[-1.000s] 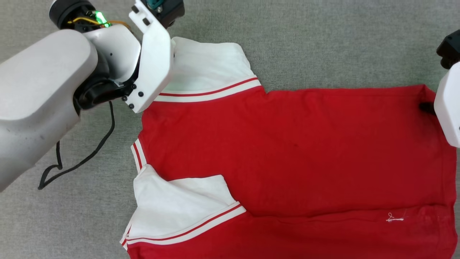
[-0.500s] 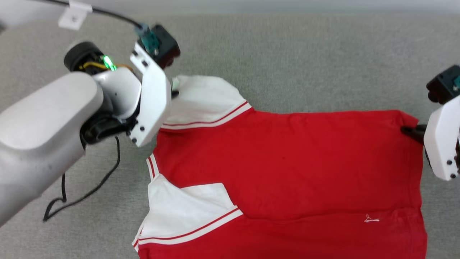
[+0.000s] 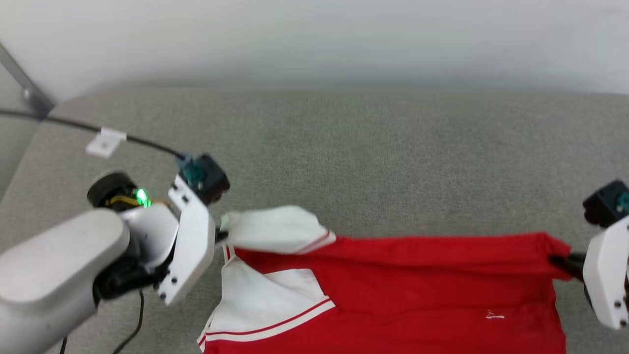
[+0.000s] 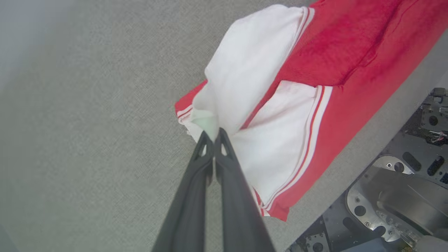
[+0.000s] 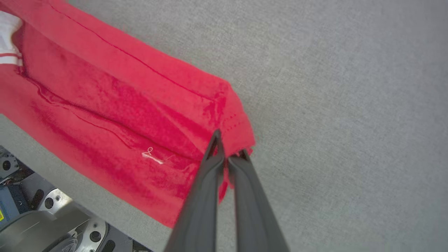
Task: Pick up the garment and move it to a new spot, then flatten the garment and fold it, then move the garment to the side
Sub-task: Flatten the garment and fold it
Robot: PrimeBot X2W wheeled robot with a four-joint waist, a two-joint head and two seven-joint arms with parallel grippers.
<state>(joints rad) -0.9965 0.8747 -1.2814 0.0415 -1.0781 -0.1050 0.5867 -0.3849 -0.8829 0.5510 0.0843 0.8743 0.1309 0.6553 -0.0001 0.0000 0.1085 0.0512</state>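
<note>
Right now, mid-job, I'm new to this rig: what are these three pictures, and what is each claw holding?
The wide picture comes from the robot's head, looking down at a grey fabric surface. The other two come from wrist cameras, each looking along that arm's two dark fingers. A red garment with white sleeves lies there. The left gripper is shut on a white sleeve; the right gripper is shut on the red hem corner. That far edge is raised.

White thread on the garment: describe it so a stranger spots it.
A red garment with white sleeves lies on the grey surface. Near the corner pinched by the right gripper sits a tiny white thread squiggle, the sole white mark on that red end.
</note>
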